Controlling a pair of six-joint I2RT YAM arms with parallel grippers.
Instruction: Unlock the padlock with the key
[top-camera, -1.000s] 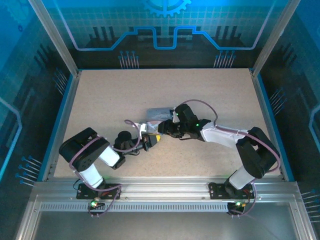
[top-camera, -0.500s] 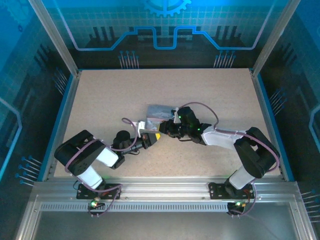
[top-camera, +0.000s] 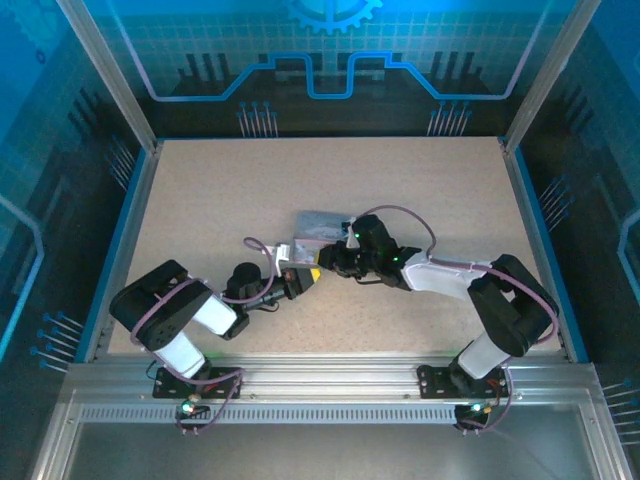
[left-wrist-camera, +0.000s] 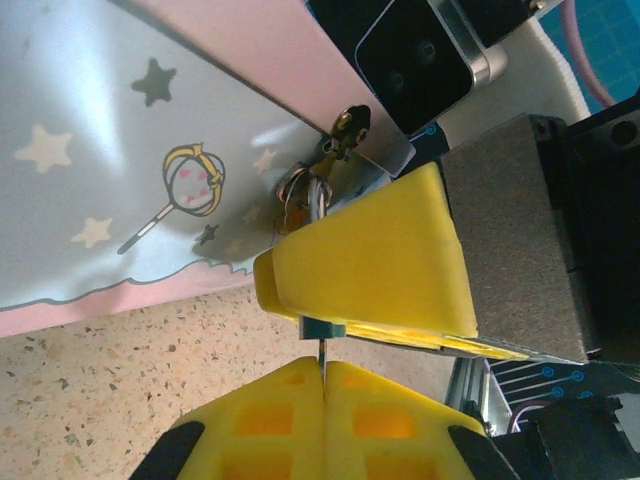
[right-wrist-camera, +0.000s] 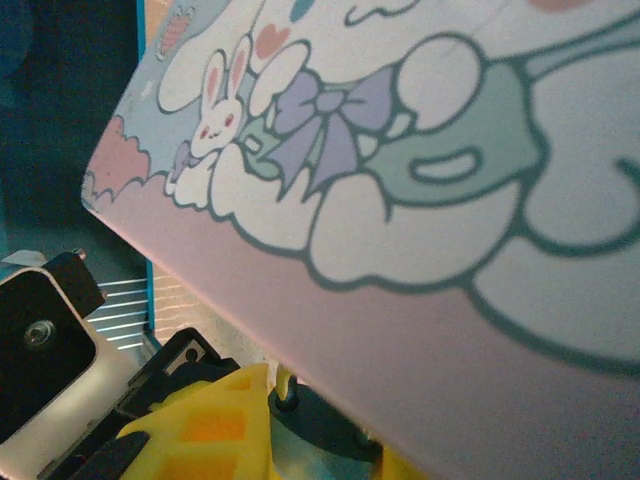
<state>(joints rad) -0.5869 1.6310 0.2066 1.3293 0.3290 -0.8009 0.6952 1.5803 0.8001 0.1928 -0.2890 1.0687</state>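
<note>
Two yellow left fingers (left-wrist-camera: 250, 425) are pressed flat together in the left wrist view. They pinch the key (left-wrist-camera: 323, 352), a thin dark sliver standing out of the seam between them. Its far end meets the padlock (left-wrist-camera: 320, 328), of which a small bluish bit of body shows under one of the right fingers (left-wrist-camera: 370, 260). The silvery shackle (left-wrist-camera: 316, 200) comes out on the far side of that yellow finger, up by the brassy hasp (left-wrist-camera: 348, 122) on the edge of the tin (left-wrist-camera: 120, 150).

From the right wrist, the right fingers (right-wrist-camera: 225, 415) stand narrow, with yellow on either side of the padlock (right-wrist-camera: 320, 428), whose dark rounded body sits between them. It lies just below the pink rim of the tin (right-wrist-camera: 420, 150), which bears a cartoon rabbit and a bow.

The tin rests on the speckled tabletop (left-wrist-camera: 100, 380). From above, the left arm (top-camera: 215, 310) and the right arm (top-camera: 440, 272) bend inward and meet at the near edge of the tin (top-camera: 318, 224), around the middle of the tabletop (top-camera: 420, 180). At that height the padlock and key are too small to make out.
</note>
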